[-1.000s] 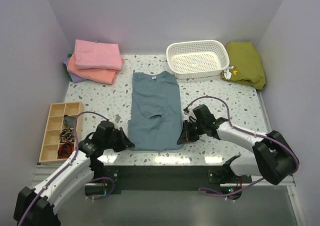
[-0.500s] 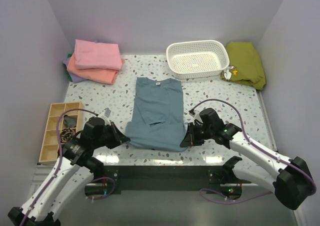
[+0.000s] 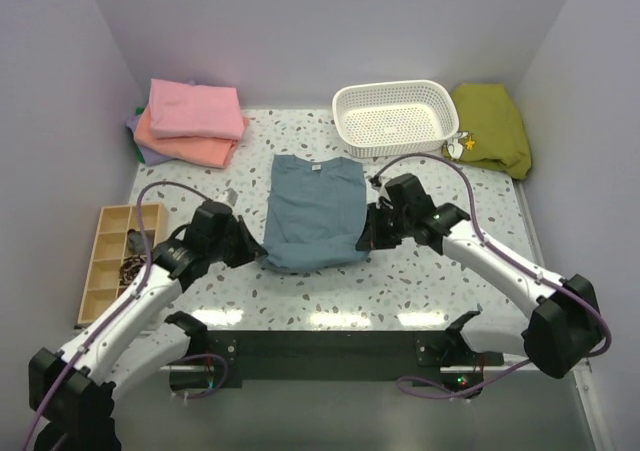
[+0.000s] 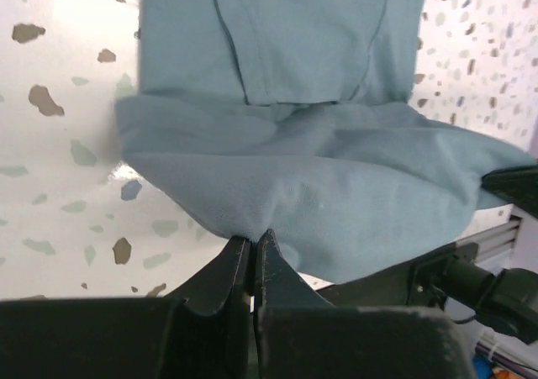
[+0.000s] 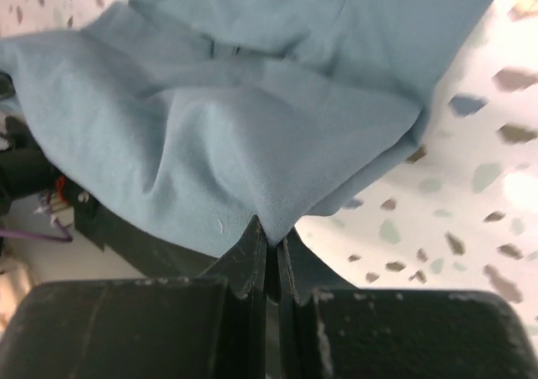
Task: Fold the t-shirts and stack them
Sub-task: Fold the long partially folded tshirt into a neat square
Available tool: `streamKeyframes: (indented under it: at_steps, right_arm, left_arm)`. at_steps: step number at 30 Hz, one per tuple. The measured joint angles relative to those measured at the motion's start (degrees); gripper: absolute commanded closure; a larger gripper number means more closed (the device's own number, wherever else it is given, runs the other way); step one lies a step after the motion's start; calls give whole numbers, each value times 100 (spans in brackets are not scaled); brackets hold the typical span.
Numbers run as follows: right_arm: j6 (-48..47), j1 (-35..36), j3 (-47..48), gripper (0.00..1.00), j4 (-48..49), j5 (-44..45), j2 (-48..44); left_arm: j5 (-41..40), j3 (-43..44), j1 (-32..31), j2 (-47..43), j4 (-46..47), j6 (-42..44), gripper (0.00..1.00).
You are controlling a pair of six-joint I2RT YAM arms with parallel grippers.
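You have the left gripper (image 3: pixel 261 255) and right gripper (image 3: pixel 363 241) clamped on the 7 and 5 o'clock corners of the blue-grey t-shirt (image 3: pixel 315 209).

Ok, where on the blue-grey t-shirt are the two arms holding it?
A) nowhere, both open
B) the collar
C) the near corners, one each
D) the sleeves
C: each wrist view shows shut jaws pinching a near corner of the blue-grey t-shirt, its labelled collar lying at the far end.

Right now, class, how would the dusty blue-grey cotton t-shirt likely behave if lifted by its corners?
Probably floppy: the blue-grey t-shirt sags between the left fingers and right fingers. Likely light: two corner pinches seem to carry its hem.
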Motion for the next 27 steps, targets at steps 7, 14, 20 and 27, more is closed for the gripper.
streamKeyframes:
  at_steps: [7,14,20,27]
  right_arm:
    - [-444,-658,933,100,-13,79,1163]
    - [-780,-1132,2085,100,-52,-46,2422]
    - [-931,-1521,3296,100,-59,-398,3637]
    - [-997,-1862,4664,80,-52,-748,5010]
  left_arm:
    - [-308,990,68,1740,754,520,100]
    - [-17,1985,706,3359,1690,951,100]
    - [260,2796,1113,4669,2118,1200,100]
    - [625,3821,1285,6102,2634,1268,100]
